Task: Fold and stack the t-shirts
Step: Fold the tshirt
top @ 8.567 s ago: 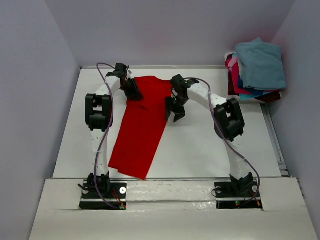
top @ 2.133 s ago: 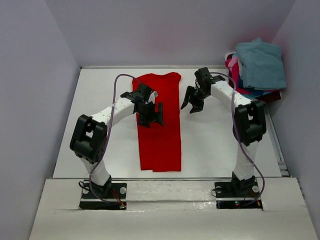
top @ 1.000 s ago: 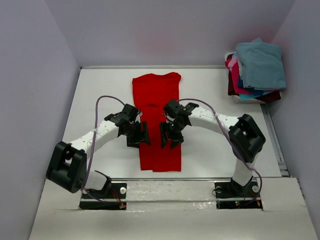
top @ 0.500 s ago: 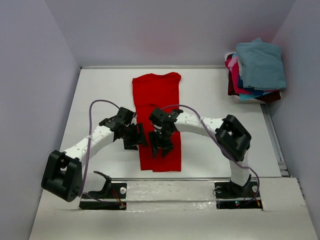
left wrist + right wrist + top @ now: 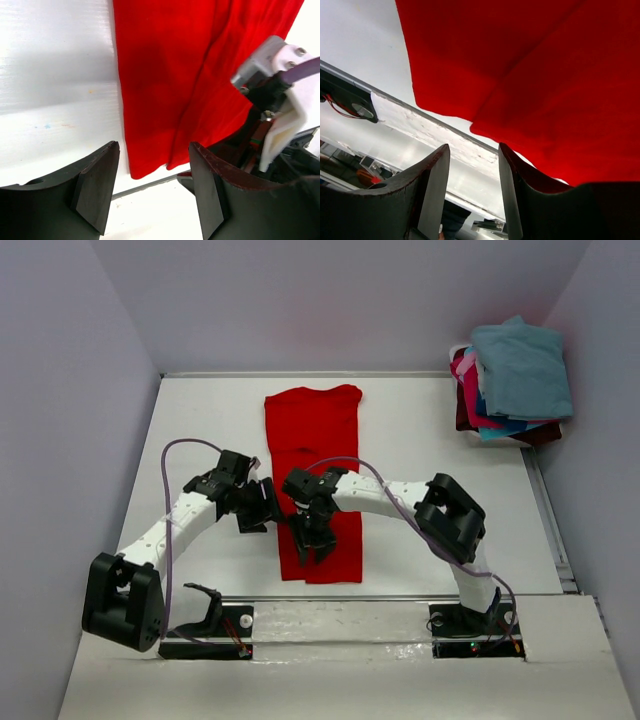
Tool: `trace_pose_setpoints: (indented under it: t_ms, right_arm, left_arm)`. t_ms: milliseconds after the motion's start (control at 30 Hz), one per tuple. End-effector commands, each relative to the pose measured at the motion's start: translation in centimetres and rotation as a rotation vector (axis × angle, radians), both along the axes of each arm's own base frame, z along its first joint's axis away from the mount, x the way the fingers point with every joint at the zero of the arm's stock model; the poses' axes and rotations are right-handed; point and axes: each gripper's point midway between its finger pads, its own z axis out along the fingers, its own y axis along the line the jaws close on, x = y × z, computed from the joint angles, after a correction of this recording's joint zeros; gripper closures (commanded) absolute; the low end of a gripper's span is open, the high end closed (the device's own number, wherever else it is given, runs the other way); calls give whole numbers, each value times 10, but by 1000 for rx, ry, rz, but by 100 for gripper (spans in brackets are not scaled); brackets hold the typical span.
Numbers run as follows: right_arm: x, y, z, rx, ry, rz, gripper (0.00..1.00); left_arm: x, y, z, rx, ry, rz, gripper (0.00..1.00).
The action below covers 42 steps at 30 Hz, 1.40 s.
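A bright red t-shirt (image 5: 312,455) lies folded into a long narrow strip down the middle of the table; it also fills the top of the left wrist view (image 5: 170,75) and the right wrist view (image 5: 530,65). My left gripper (image 5: 262,508) hangs open at the strip's left edge near its near end, with nothing between the fingers (image 5: 95,190). My right gripper (image 5: 312,540) is over the strip's near end, open and empty, fingers (image 5: 432,195) pointing past the hem. Folded t-shirts (image 5: 515,375), teal-blue on top of pink, blue and dark maroon, are stacked at the far right.
The table's near edge (image 5: 330,597) runs just below the shirt's hem. The right arm's wrist (image 5: 275,100) shows close by in the left wrist view. Grey walls (image 5: 90,390) close in the left, back and right sides.
Both arms have moved down the red strip toward its near end. The right gripper crossed from the strip's right side to its lower middle, and its jaws have narrowed a little.
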Motion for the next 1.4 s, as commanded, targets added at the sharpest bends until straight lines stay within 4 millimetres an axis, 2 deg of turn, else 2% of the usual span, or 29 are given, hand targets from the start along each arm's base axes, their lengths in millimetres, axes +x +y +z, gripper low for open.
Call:
trace_pose_setpoints:
  t_ms: [0,200,367,567,700,1067,1167,1300,1367]
  right_arm:
    - [-3,7,-2,-33,-9,-4,51]
    - [-3,11,-11,-59,-8,-2,52]
    - [-3,7,-22,-90,-11,-19,52]
    - [-5,12,-27,-99,-1,-19,53]
    - [-3,12,-31,-119,-3,-24,62]
    - [-7,6,-38,-165,2,-15,64]
    - [-7,5,-38,-168,2,-17,68]
    - [-7,5,-38,-169,1,-17,79]
    - [-7,4,-38,-171,0,-17,82]
  left_arm:
    - [-4,1,7,-29,-25,-25,32]
    - [-1,-1,16,-60,-54,-32,32]
    - [-1,0,18,-69,-62,-45,31]
    - [-5,-1,17,-78,-62,-58,31]
    - [-7,-2,16,-85,-59,-60,31]
    - [-8,-4,17,-98,-61,-65,31]
    - [-8,-4,16,-97,-60,-65,31]
    - [-8,-4,15,-98,-57,-64,31]
    - [-8,-4,16,-99,-58,-64,31]
